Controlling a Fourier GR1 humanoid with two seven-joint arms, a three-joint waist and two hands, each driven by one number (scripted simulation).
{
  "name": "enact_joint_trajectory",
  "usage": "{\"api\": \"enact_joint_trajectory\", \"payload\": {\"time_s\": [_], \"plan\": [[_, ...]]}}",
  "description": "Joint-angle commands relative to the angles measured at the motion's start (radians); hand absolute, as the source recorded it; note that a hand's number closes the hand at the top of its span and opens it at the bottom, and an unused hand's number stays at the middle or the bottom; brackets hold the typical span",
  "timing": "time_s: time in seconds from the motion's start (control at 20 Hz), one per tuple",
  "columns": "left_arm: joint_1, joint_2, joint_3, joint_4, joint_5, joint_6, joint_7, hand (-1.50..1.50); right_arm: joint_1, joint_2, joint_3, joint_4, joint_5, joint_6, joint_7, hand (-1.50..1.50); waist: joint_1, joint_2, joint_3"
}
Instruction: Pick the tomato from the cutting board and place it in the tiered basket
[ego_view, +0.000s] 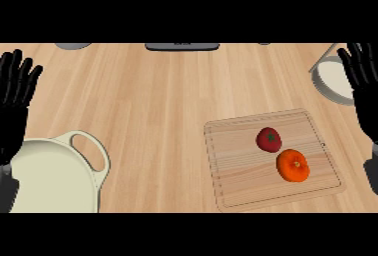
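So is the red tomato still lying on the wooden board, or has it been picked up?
On the board. The tomato lies on the cutting board beside an orange fruit, and neither robot hand touches it.

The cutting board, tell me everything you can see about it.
The cutting board is a light wooden rectangle with rounded corners and a thin groove running just inside its edge. It lies flat on the wooden counter, turned slightly askew, in the lower right of the head view. Two things rest on it, apart from each other: a dark red tomato with a green stem spot and, nearer the robot, an orange fruit. Neither hand touches it.
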Motion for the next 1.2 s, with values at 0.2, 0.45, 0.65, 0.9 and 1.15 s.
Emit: {"api": "enact_joint_trajectory", "payload": {"time_s": [0.2,0.45,0.65,0.9,1.15], "plan": [[0.091,0.046,-0.015,0.143,-0.156,0.100,0.103,0.00,0.176,0.184,-0.119,0.043,0.072,-0.434,0.053,1.50,-0.040,0.009,0.012],[0.159,0.053,-0.002,0.174,-0.148,0.101,0.132,0.00,0.385,0.254,-0.251,0.215,0.138,-0.740,0.122,-1.50,-0.093,0.029,0.007],[0.140,0.021,-0.060,0.187,-0.189,0.120,0.164,0.00,0.456,0.401,-0.136,0.114,0.288,-1.005,0.117,-1.50,-0.043,0.004,0.002],[0.101,-0.010,-0.108,0.195,-0.240,0.145,0.179,0.00,0.612,0.347,0.081,0.004,0.449,-1.037,0.331,-1.50,-0.009,0.006,-0.001],[0.053,-0.009,-0.129,0.184,-0.253,0.139,0.214,0.00,0.645,0.202,0.193,0.005,0.520,-0.891,0.571,-1.50,0.034,0.020,-0.004]]}}
